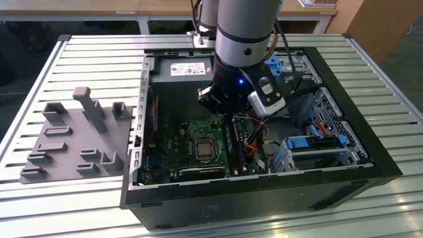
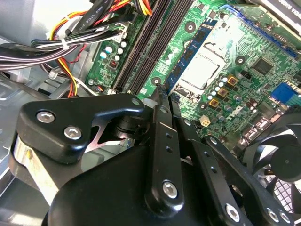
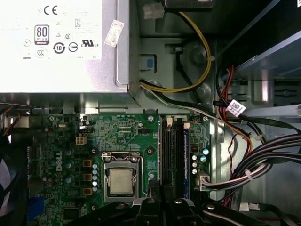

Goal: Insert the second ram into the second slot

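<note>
My gripper (image 1: 225, 115) is down inside the open computer case (image 1: 370, 148), over the motherboard's memory slots (image 1: 235, 146). In the second wrist view the black fingers (image 2: 162, 122) stand nearly together, and the gripper (image 2: 165, 96) is shut on the second ram (image 2: 193, 52). The ram is a thin blue-green strip with dark chips that runs away from the fingertips, alongside the dark slots (image 2: 146, 47). In the first wrist view the gripper (image 3: 163, 201) sits at the near end of the slots (image 3: 171, 155). Whether the ram touches a slot is hidden by the fingers.
The processor socket (image 3: 121, 181) lies beside the slots and the power supply (image 3: 56, 42) beyond them. Cable bundles (image 3: 249, 165) crowd the other side, and a fan (image 2: 282, 160) is close by. Blue drive-bay clips (image 1: 317, 144) sit at the exterior view's right. A grey fixture (image 1: 73, 144) lies outside the case.
</note>
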You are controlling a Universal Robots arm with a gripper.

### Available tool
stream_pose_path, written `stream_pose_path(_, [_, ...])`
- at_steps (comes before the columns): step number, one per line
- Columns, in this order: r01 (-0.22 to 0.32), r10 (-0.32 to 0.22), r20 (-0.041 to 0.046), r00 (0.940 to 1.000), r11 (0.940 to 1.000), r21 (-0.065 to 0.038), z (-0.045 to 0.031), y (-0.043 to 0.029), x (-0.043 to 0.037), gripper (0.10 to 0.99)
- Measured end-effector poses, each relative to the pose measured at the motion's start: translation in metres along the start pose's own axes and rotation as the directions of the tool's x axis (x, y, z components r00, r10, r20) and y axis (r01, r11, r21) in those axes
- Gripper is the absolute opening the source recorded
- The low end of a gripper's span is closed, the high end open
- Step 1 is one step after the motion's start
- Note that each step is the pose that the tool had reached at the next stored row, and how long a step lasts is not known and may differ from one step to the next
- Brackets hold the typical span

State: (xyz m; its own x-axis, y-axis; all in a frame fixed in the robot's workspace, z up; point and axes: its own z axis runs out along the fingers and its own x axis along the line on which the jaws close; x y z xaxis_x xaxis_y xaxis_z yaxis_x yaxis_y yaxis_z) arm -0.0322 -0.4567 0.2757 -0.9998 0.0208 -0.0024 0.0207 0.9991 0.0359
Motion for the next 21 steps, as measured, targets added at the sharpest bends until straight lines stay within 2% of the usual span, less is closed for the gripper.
stream_pose_path(21, [0.000,0.000,-0.0016,1.0000,1.0000,0.000,0.0051,-0.0002,0.0000,0.137])
